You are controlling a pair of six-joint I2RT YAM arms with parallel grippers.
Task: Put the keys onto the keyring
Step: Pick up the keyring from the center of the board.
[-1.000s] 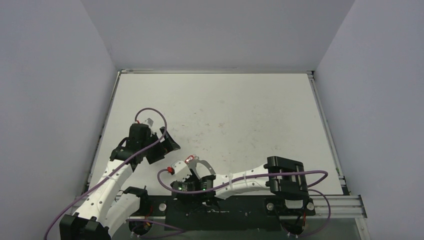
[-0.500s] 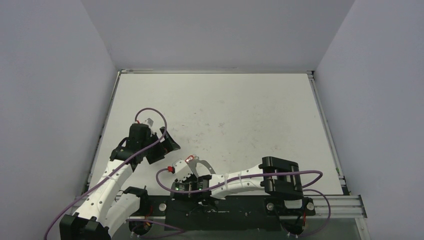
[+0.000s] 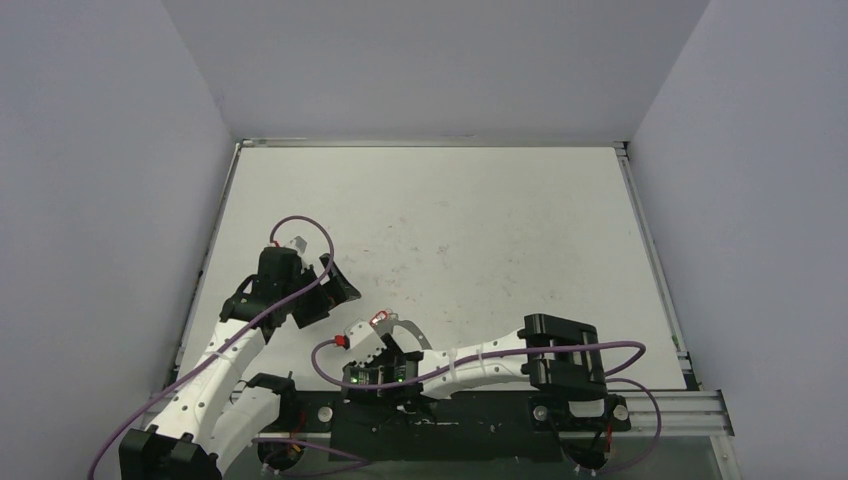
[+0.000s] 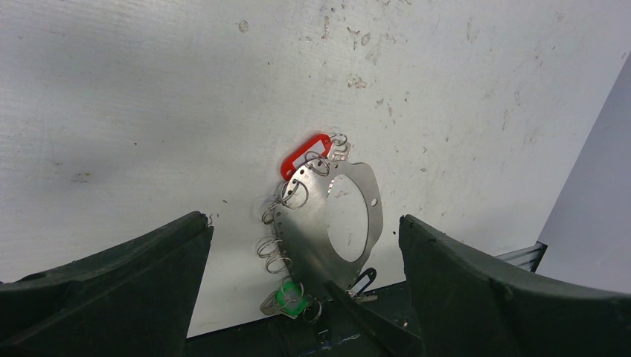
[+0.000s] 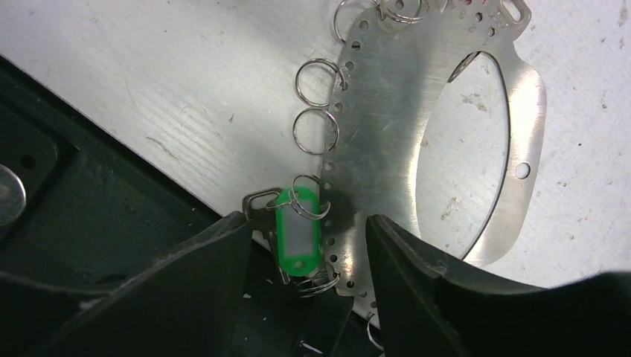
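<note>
Nearest the bases, R gripper (image 5: 305, 227) hung at the near edge of the white table (image 4: 149, 111), jaws parted. It straddled, w/o touching, the green-tagged small silver key (image 5: 298, 238), whose long axis ran along the fingers, so a close would prob. meet its narrow sides. Beyond lay the flat silver perforated oval keyring plate (image 5: 387, 134), long axis near-to-far, w/ the red-tagged key (image 4: 305, 155) at its far end. L gripper (image 3: 326, 292), spread wide & empty, stood farther off to the left, making R gripper the nearer one.
</note>
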